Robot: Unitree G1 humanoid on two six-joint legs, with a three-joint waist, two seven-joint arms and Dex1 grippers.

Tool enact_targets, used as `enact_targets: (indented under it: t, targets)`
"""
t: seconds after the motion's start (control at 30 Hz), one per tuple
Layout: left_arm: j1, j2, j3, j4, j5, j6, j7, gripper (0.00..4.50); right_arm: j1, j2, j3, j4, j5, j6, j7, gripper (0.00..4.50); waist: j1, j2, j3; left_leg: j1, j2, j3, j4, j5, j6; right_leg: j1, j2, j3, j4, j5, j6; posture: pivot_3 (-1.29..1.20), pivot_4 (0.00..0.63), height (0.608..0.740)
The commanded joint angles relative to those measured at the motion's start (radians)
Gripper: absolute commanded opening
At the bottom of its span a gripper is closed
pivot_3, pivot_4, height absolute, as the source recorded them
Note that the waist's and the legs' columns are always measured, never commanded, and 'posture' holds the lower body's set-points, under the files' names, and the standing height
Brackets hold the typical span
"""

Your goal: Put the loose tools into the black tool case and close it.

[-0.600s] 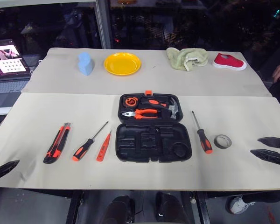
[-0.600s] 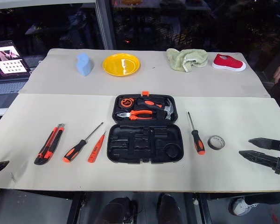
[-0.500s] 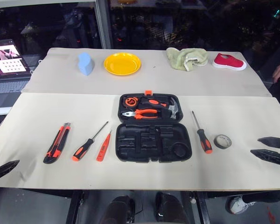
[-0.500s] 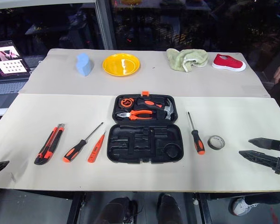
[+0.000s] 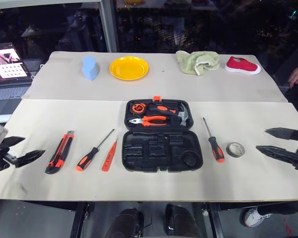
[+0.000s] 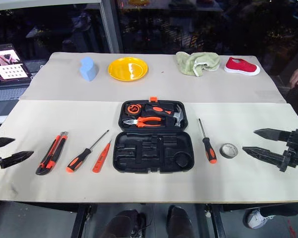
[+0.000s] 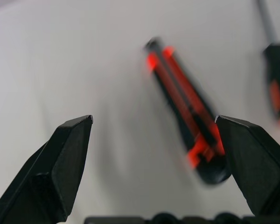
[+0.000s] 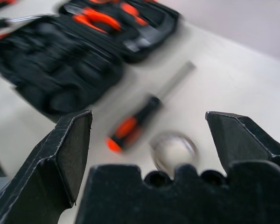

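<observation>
The black plastic hinged tool case (image 5: 162, 136) lies wide open in the middle of the pale paper-covered surface (image 5: 139, 183), and everything here places off it. Its far half holds orange-handled pliers (image 5: 150, 121) and a steel-headed hammer (image 5: 184, 114), while the near half shows bare moulded recesses. Left of the case, just beside it, lies the slim red pen-like tester (image 5: 110, 155); next out is a long screwdriver with an orange-and-black handle (image 5: 94, 150), its shaft angled toward the case; farther left again is the orange-and-black utility knife (image 5: 60, 151). Right of the case rests the second orange-and-black-handled screwdriver (image 5: 213, 141), shaft pointing away from the robot, and beyond it a small grey roll of tape (image 5: 236, 149). The left gripper (image 5: 22, 150) hangs at the surface's left edge, well left of the case and near the knife, its two black fingers spread wide with nothing between them; in the left wrist view the knife (image 7: 189, 128) sits between the fingertips, blurred, so whether it is quite centred is hard to call. The right gripper (image 5: 273, 141) hovers far right of the case, past the tape, fingers likewise fully parted and empty, and the right wrist view looks over the screwdriver (image 8: 147, 114) and tape (image 8: 172, 149) toward the case (image 8: 74, 51). Behind the case on the far strip sit a blue block (image 5: 90, 68), a round yellow plate (image 5: 129, 67), a crumpled pale green cloth (image 5: 197, 62) and a red shoe (image 5: 242, 65).
</observation>
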Motion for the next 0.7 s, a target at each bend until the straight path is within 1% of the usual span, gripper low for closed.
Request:
enact_targets:
  t: [0.03,0.13,0.2,0.33,0.43,0.53,0.63,0.7]
  targets:
    - [-0.075,0.08,-0.096,-0.175,-0.097,0.224,0.036,4.5,0.011,0.024,0.003,-0.261,0.126,0.077,-0.043,4.49,0.0,0.0,0.0,0.0,0.0,0.0,0.0,0.0,-0.001,0.0,0.0,0.0,0.0,0.0,0.0,0.0,0.15,0.74]
    - [-0.169,0.105,-0.208,-0.235,-0.121,0.348,0.102,4.5,-0.003,0.061,0.057,-0.417,0.172,0.087,-0.108,4.49,0.0,0.0,0.0,0.0,0.0,0.0,0.0,0.001,-0.002,0.0,0.001,0.0,0.0,0.0,0.0,0.0,0.15,0.74]
    - [-0.242,0.098,-0.27,-0.243,-0.133,0.416,0.142,4.5,-0.034,0.083,0.107,-0.49,0.198,0.102,-0.169,4.49,-0.002,-0.001,0.0,0.0,0.0,0.0,0.0,0.001,-0.002,0.0,0.002,0.0,0.0,0.0,0.0,0.0,0.15,0.74]
    - [-0.312,0.109,-0.4,-0.263,-0.112,0.429,0.166,4.5,-0.084,0.119,0.214,-0.61,0.24,0.11,-0.24,4.49,-0.002,-0.001,0.001,0.0,0.0,0.0,0.0,0.003,-0.004,0.0,0.002,0.001,0.001,0.0,0.0,0.0,0.15,0.74]
    - [-0.359,0.107,-0.476,-0.273,-0.138,0.487,0.165,4.5,-0.125,0.143,0.277,-0.647,0.261,0.115,-0.289,4.49,-0.001,-0.002,0.001,0.0,0.0,0.0,0.0,0.003,-0.005,0.0,0.002,0.0,0.001,0.0,-0.001,0.0,0.15,0.74]
    - [-0.382,0.119,-0.586,-0.257,-0.055,0.429,0.2,4.5,-0.163,0.164,0.331,-0.661,0.263,0.115,-0.331,4.49,-0.001,-0.003,0.001,0.0,0.0,0.0,0.0,0.003,-0.005,0.0,0.002,0.0,0.0,0.0,-0.001,0.0,0.15,0.74]
    - [-0.451,0.082,-0.661,-0.219,-0.041,0.455,0.216,4.5,-0.191,0.187,0.38,-0.673,0.274,0.116,-0.37,4.49,0.003,-0.005,0.002,0.0,0.0,-0.001,0.0,0.003,-0.005,0.0,0.002,0.0,0.001,0.0,-0.001,0.0,0.15,0.74]
    - [-0.488,0.078,-0.732,-0.196,-0.012,0.449,0.212,4.5,-0.206,0.208,0.421,-0.682,0.265,0.113,-0.398,4.49,0.006,-0.005,0.002,0.0,0.0,-0.001,0.0,0.003,-0.005,0.0,0.003,0.0,0.001,0.001,-0.001,0.0,0.15,0.74]
